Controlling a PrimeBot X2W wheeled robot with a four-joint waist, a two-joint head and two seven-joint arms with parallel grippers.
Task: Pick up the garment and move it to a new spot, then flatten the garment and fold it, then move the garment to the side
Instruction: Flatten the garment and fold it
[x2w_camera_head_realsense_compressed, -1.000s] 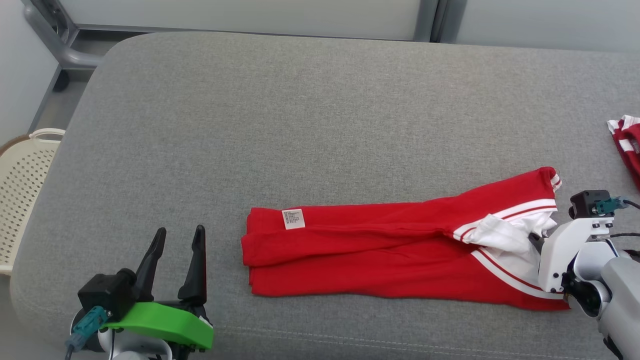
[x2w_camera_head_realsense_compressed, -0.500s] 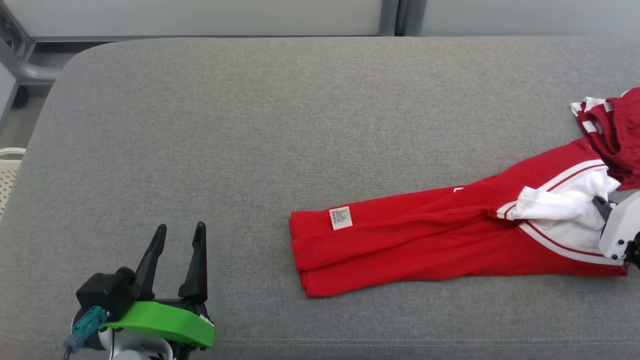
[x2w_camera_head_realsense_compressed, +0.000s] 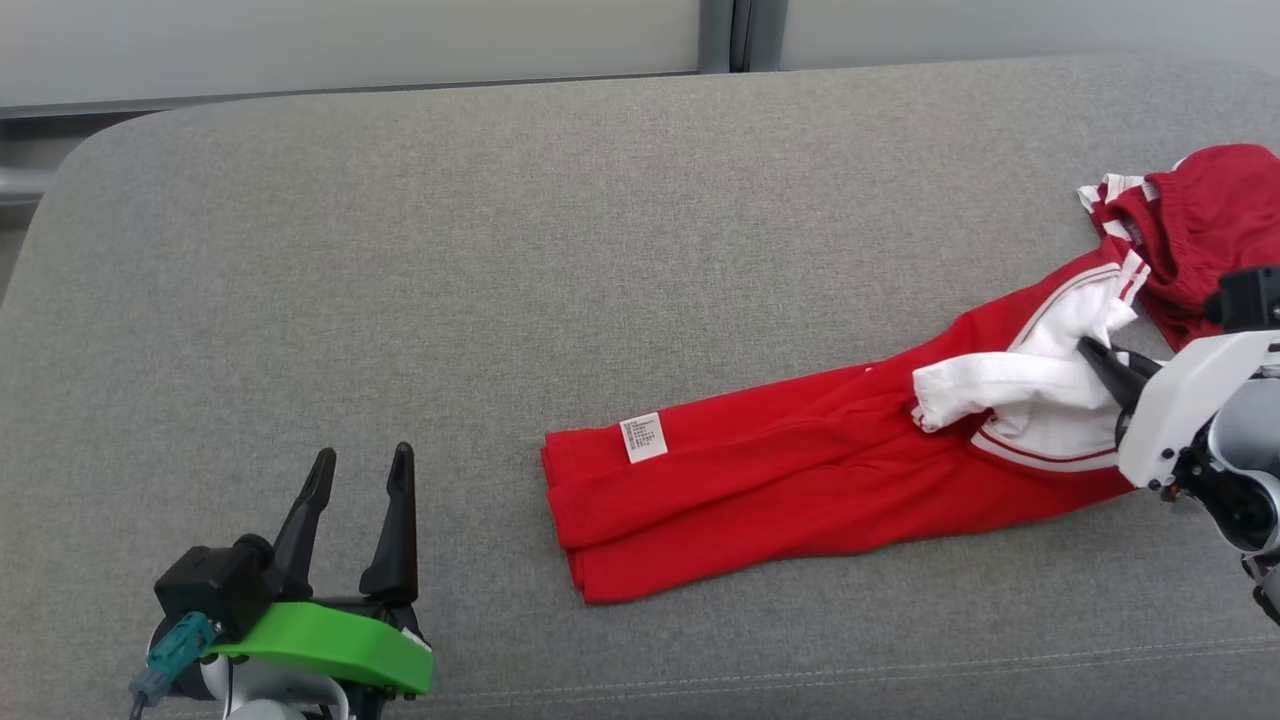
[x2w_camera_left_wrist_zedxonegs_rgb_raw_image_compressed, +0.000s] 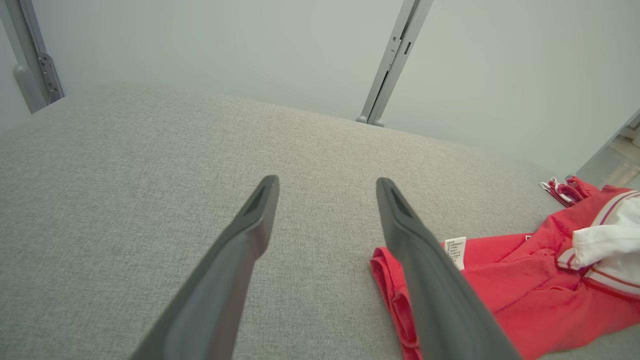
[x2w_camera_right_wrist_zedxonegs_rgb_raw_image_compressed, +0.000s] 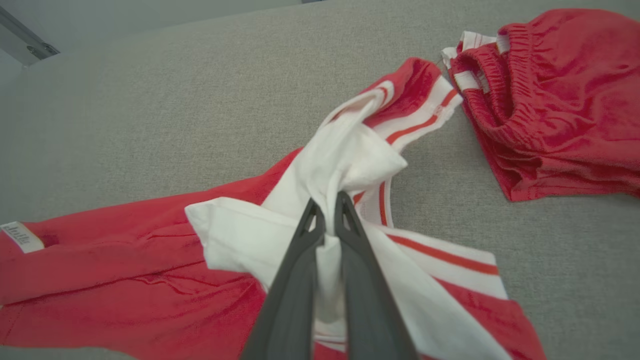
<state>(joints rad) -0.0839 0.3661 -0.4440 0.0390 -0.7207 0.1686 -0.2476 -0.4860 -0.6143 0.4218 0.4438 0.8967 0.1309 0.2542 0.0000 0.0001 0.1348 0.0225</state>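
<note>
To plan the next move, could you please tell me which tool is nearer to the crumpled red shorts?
Right. The right tool, shut on the garment, is just beside the shorts; the left tool stands open beyond the garment's far end.

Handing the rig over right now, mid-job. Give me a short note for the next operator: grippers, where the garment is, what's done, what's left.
Right gripper: shut on the white section of the red garment, at its right end.
Left gripper: open, empty, over the grey cushion at the near left.
Garment: lies on the cushion as a long folded strip, label facing up at its left end. A second red piece lies close by its right end.
Done: it looks flattened and partly folded.
Left: probably fold the right end over, release, then move it aside.
</note>
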